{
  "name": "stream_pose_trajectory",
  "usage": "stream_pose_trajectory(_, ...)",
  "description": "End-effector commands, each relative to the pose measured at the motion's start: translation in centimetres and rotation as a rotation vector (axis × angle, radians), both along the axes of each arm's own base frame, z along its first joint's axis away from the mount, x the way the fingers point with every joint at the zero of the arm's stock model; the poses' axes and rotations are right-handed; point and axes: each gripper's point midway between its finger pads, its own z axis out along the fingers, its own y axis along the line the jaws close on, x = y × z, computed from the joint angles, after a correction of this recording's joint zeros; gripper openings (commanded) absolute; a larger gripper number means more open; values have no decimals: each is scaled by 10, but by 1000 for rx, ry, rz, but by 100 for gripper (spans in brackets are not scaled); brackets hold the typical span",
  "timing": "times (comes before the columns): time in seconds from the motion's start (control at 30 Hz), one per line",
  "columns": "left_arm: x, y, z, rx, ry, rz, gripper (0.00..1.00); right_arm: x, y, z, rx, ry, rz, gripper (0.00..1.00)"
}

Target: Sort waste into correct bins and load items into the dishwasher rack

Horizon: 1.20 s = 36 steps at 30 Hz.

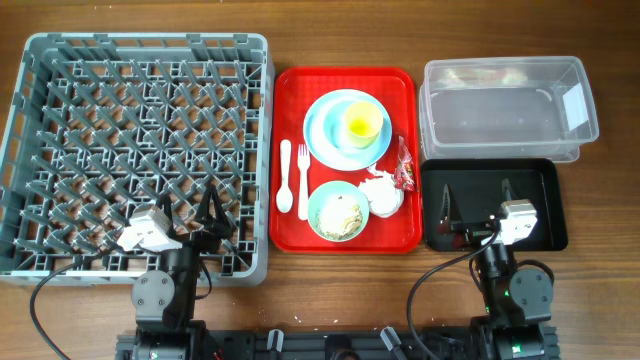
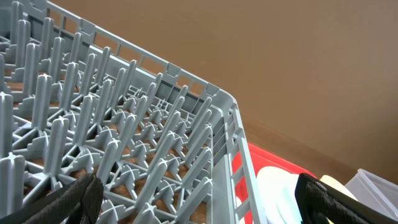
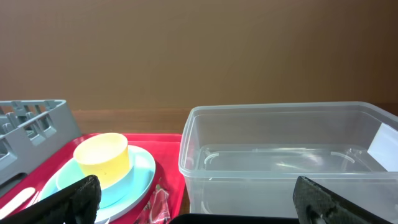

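Right gripper (image 1: 476, 200) wide, empty, over black tray (image 1: 545, 205); left gripper (image 1: 188, 210) wide too. Prob napkin (image 1: 383, 193) first: I'd pinch its top, clear of bowl (image 1: 337, 212).

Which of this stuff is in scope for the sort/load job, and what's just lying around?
In scope: plate, yellow cup, bowl holding rice scraps, spoon, fork, napkin, red wrapper, clear tub, black tray, dishwasher rack.

Just there: red serving tray, table.
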Motion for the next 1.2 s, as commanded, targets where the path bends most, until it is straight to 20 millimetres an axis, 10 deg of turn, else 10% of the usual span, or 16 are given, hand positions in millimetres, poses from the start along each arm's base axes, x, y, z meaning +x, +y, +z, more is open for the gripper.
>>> stream_pose_trajectory(0.0, 0, -1, 0, 20, -2, -7, 100, 0, 3, -1, -11, 2, 16, 100)
stream_pose_trajectory(1.17, 0, -1, 0, 20, -2, -7, 100, -5, 13, 5, 89, 48, 77, 100)
